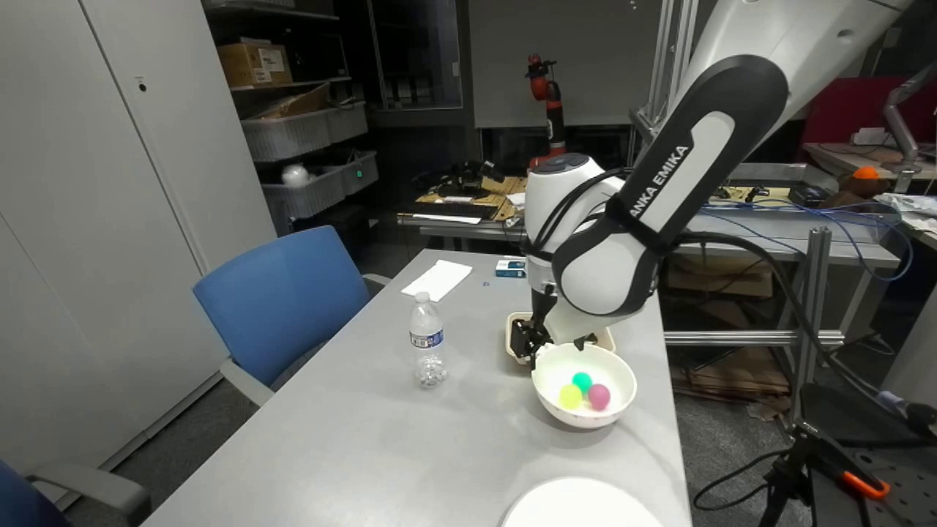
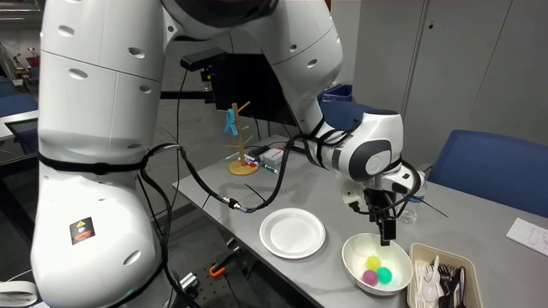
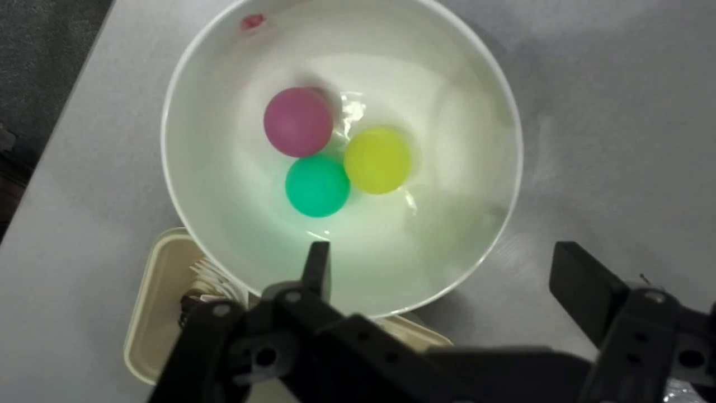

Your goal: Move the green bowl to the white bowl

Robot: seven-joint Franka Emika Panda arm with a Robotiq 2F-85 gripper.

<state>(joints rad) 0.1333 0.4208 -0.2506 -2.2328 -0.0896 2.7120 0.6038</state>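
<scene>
Spread wide, the tool [image 3: 443,268] hangs over the edge of the white bowl [image 3: 235,184], one finger above its inside and the other out past the rim; whether either touches it, I can't quite tell from these angles. Down in the bowl lies the green ball [image 3: 317,186], snug against a pink ball [image 3: 298,122] and a yellow ball [image 3: 377,160]. Just beside the bowl is a beige tray [image 2: 471,282] of plastic cutlery [image 2: 430,291], with a white plate [image 2: 292,233] near the opposite side and a water bottle [image 1: 427,344] standing upright. Farther along are some white paper [image 1: 438,280] and a small box [image 1: 510,268]. They share a smooth grey tabletop [image 1: 381,439], which has a blue chair [image 1: 285,293] next to it and tall pale cabinets [image 1: 66,183] beyond. In an exterior view a wooden rack [image 2: 239,137] carries a blue clip [image 2: 231,122] near some marker pens [image 2: 269,168]. The bowl sits level, mouth up; the ball looks equally round from all three cameras, alike along every axis.
</scene>
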